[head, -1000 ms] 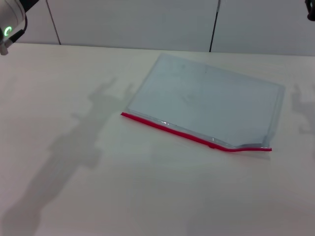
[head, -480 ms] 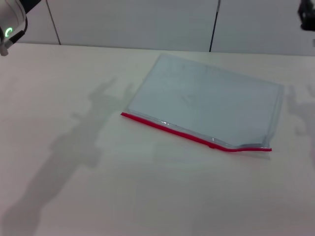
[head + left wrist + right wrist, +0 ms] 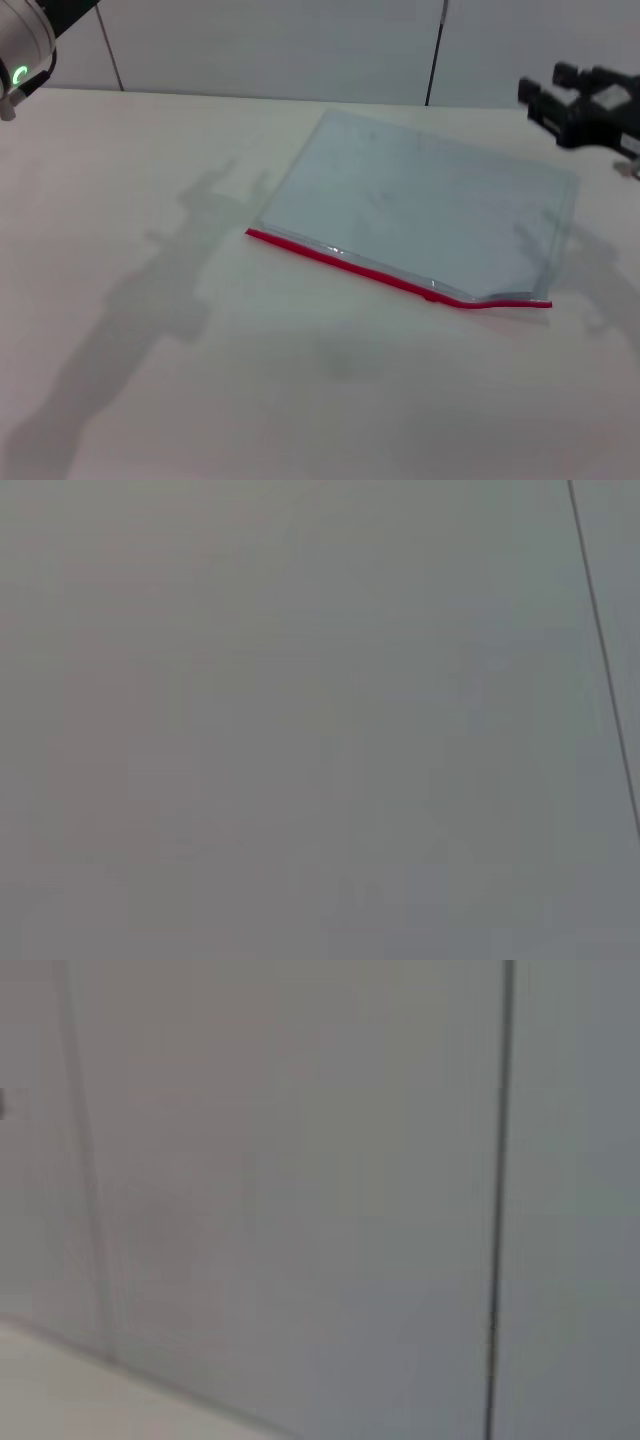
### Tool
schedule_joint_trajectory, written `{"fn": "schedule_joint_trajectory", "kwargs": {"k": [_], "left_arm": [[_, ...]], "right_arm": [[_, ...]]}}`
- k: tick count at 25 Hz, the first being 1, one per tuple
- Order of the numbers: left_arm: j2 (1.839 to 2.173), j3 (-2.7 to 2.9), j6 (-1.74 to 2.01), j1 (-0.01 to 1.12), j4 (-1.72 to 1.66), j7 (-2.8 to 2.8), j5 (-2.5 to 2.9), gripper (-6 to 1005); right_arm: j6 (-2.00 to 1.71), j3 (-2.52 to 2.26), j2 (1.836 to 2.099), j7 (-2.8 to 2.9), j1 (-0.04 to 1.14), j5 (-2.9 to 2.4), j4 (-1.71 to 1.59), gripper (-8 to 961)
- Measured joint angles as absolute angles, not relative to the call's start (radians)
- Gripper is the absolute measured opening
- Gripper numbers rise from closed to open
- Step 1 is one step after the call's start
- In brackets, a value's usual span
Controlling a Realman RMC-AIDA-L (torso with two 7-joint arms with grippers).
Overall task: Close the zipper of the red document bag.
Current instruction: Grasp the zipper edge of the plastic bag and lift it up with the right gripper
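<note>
My right gripper [image 3: 545,98] has just swung into head view, fingers apart, above the far right corner of the red document bag [image 3: 420,205], which lies flat mid-table [image 3: 150,380]. Zipper [image 3: 390,275] untouched, so the approach is only starting. Left arm [image 3: 20,50] parked far left; its fingers I can't tell. Nothing blocks the path.

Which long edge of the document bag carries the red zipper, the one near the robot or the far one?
The near long edge: the zipper runs along the side of the red document bag facing the robot; the far edge is plain.
</note>
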State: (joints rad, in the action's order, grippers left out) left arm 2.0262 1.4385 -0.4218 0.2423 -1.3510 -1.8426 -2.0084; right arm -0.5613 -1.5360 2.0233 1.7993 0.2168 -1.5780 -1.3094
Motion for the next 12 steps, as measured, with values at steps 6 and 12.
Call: {"fn": "schedule_joint_trajectory", "kwargs": {"k": [6,12], "left_arm": [[2.025,1.44,-0.422,0.244,-1.352,-1.843,-2.007,491],[2.024,1.44,-0.422,0.242,-1.352,-1.85,-2.006,492]], "right_arm": [[-0.813,-1.411,2.024,1.788,0.209,-1.774,-1.316,461],[-0.929,-1.391,2.027,1.787,0.208,-1.966,-1.324,549]]}}
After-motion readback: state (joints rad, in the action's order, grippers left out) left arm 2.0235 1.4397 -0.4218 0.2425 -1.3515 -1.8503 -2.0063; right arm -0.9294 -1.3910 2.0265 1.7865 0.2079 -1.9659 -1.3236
